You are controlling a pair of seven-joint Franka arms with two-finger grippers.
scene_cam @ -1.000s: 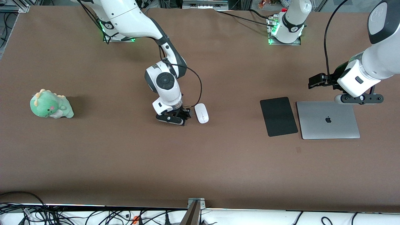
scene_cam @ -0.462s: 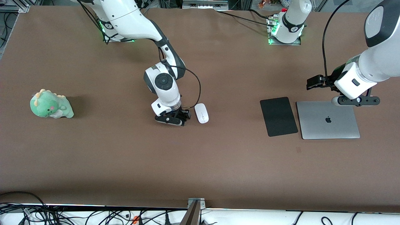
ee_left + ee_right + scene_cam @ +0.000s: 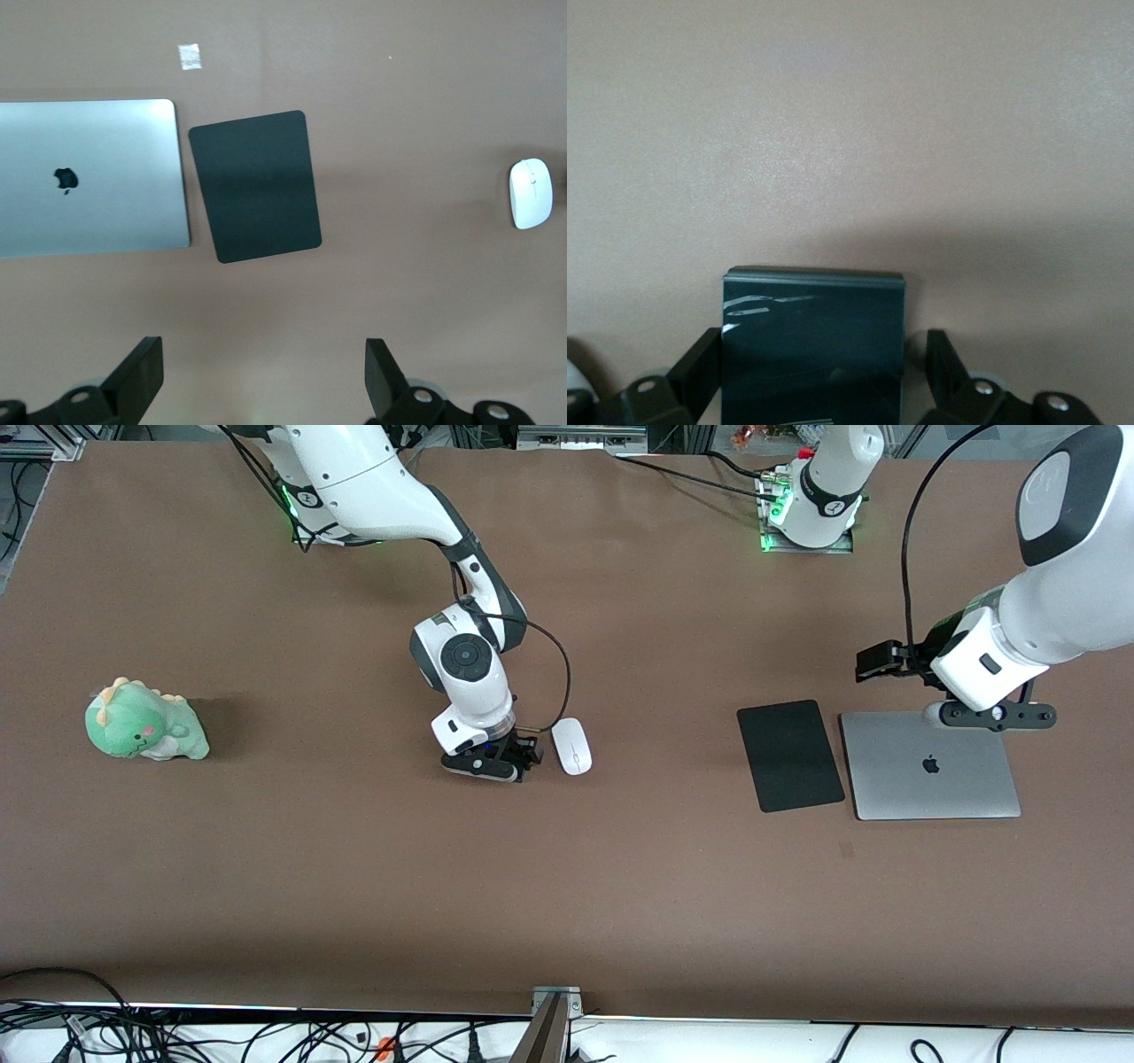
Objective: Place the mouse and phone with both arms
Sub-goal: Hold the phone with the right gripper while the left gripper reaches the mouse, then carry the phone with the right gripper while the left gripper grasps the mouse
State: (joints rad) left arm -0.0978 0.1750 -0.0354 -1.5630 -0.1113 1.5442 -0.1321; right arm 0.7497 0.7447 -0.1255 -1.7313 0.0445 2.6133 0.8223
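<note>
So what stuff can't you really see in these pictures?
- Front view: the phone is hidden under the right gripper, beside the mouse.
- Right wrist view: the phone is cut off by the picture's edge, and whether it rests on the table cannot be told.
- Front view: the left gripper over the laptop is seen from above, so its open fingers show only in the left wrist view.

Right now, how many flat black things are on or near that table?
2. The large flat black rectangular pad lies beside the closed silver laptop; the small black slab phone sits between the right pincer fingers.
</note>
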